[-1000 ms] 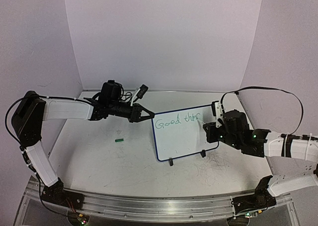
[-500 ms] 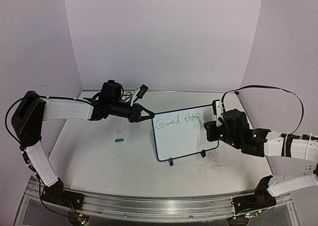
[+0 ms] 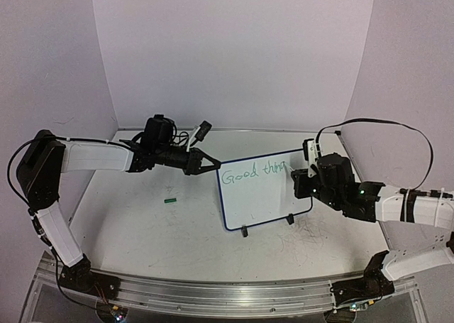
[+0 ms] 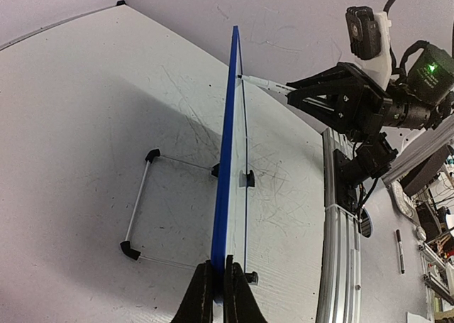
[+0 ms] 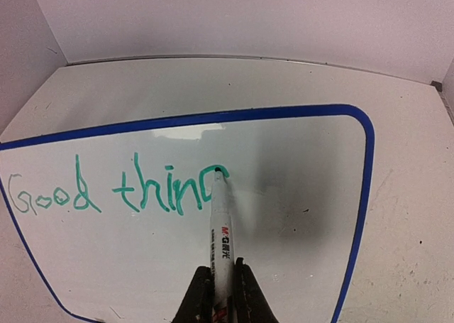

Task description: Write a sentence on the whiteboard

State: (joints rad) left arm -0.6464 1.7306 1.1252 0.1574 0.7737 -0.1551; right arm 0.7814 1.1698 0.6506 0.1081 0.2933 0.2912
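The whiteboard (image 3: 264, 195) stands upright on the table, blue-framed, with black clip feet. My left gripper (image 3: 211, 164) is shut on its upper left corner; the left wrist view shows the blue edge (image 4: 227, 152) pinched between the gripper's (image 4: 217, 263) jaws. The sentence (image 5: 113, 192) reads "Good thin" in green, followed by a part-drawn round letter. My right gripper (image 5: 223, 267) is shut on a white marker (image 5: 221, 227). Its tip touches the board at the top of that last letter. In the top view the right gripper (image 3: 298, 179) sits at the board's right side.
A small green cap (image 3: 169, 201) lies on the table left of the board. A wire stand with black feet (image 4: 138, 209) lies behind the board. An aluminium rail (image 3: 213, 294) runs along the near edge. Walls close the back and sides.
The right gripper has shifted slightly up and away with the marker. A new curved stroke has appeared after "thin". The left gripper and the board have stayed still.
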